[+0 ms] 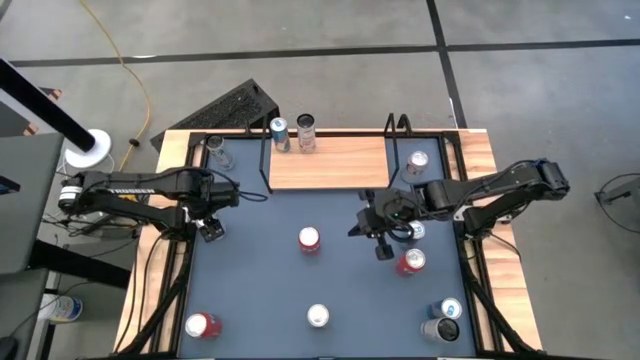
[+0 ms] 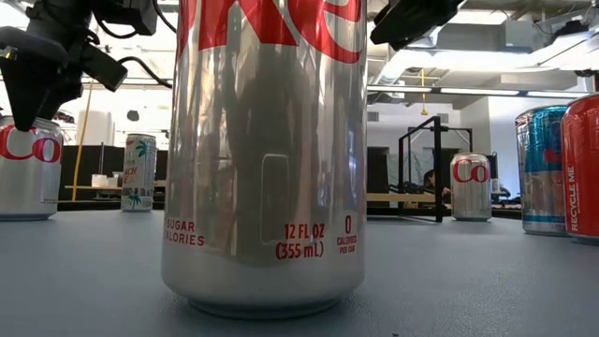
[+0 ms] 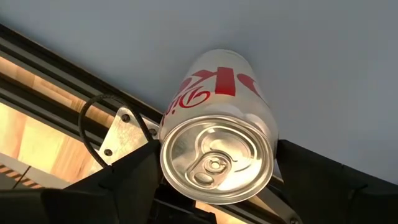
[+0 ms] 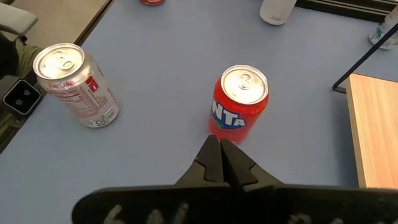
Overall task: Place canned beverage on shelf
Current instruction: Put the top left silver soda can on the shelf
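Observation:
A silver Diet Coke can (image 3: 217,124) stands upright on the grey-blue tabletop near its left rail, resting on its base (image 2: 28,213). My left gripper (image 1: 211,230) points straight down over it, open, with one fingertip on either side of the can's top rim. My right gripper (image 4: 221,155) hovers shut above the table's middle, pointing at a red Fanta can (image 4: 241,99) and touching nothing. The shelf (image 1: 330,165), a light-wood board in a black rail frame, lies at the table's far side. Two cans (image 1: 280,133) (image 1: 305,130) stand on its left end. My left gripper comes from above, and its fingers (image 3: 140,171) stand level with the two sides of the can's top rim (image 3: 166,155). I cannot tell whether they touch it. The can stands upright on the table.
Another Diet Coke can (image 1: 318,316) stands at the near edge and fills the low view. A red can (image 1: 410,262) is below my right gripper, with two more cans (image 1: 445,320) near right, one (image 1: 418,162) far right and a red one (image 1: 200,325) near left.

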Tool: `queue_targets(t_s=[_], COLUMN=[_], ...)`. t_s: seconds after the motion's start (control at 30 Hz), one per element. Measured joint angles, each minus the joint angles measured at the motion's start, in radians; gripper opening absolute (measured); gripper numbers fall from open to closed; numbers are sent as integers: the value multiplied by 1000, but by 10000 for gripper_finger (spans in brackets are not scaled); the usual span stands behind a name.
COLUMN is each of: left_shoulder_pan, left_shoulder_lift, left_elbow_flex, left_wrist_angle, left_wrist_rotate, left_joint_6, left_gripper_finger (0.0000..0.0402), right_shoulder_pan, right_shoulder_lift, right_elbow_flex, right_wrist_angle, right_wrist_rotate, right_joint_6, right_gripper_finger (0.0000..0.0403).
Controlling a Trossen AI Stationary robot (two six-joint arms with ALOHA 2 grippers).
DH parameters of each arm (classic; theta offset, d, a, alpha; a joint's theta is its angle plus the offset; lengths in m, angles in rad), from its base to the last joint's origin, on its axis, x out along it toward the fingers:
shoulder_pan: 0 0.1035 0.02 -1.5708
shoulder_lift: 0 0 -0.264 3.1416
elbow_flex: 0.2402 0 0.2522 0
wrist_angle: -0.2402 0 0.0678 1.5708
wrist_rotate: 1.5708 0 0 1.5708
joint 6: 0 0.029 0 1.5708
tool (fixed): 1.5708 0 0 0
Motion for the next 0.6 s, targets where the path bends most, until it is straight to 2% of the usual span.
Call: queue_targets(t_s=[0.23,0.43,0.6], left_shoulder_pan=[0,0,0], left_shoulder_lift=[1,1,2], left_elbow_flex=[-3,-3,16], left_wrist_angle=[6,-8,-18], left_wrist_rotate=[21,19,16], left_joint_6=[23,46,91], left_gripper_finger=[290,260,259], right_shoulder_pan=[0,0,0], right_shoulder_lift=[0,0,0], right_elbow_flex=[0,0,0], right_wrist_angle=[0,0,0], right_wrist_rotate=[0,0,0], right_joint_6=[1,2,2], right_gripper_finger=[0,0,0])
